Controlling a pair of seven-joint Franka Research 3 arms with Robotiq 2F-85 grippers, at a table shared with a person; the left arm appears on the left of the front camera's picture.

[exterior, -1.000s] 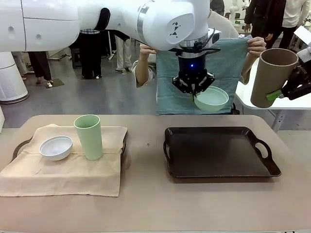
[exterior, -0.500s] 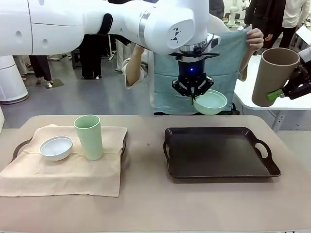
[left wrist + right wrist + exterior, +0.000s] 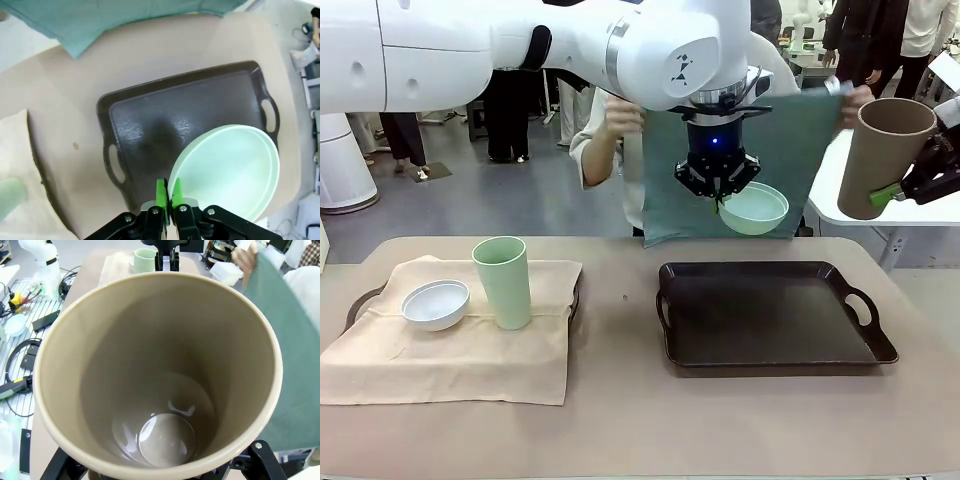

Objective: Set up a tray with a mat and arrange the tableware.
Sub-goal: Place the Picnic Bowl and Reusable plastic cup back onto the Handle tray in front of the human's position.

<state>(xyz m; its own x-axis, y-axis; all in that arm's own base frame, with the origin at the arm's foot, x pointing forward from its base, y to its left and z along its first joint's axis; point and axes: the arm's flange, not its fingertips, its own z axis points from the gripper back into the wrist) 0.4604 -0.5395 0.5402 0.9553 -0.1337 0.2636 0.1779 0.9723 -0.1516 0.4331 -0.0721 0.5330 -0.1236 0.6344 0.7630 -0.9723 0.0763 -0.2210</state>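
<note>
Above the far edge of the bare dark tray [image 3: 770,325] hangs the small mint-green bowl [image 3: 753,208], my left gripper [image 3: 719,192] shut on its rim. In the left wrist view, that gripper [image 3: 168,192] pinches the bowl [image 3: 235,170] over the tray [image 3: 150,125]. Behind it a person holds a teal mat [image 3: 770,140] spread out in both hands. At the right edge my right gripper [image 3: 910,185] is shut on the tan-brown tumbler [image 3: 880,155], held tilted in the air; its open mouth [image 3: 160,375] faces the right wrist camera.
On the left, a small white bowl [image 3: 435,304] and a tall pale-green tumbler [image 3: 503,282] stand on a beige cloth [image 3: 450,365] draped over another tray. Bare tabletop [image 3: 620,420] lies between the two trays and along the front edge.
The person has shifted the teal mat and now holds it spread flatter and lower behind the bowl. Both grippers have stayed nearly still with their loads.
</note>
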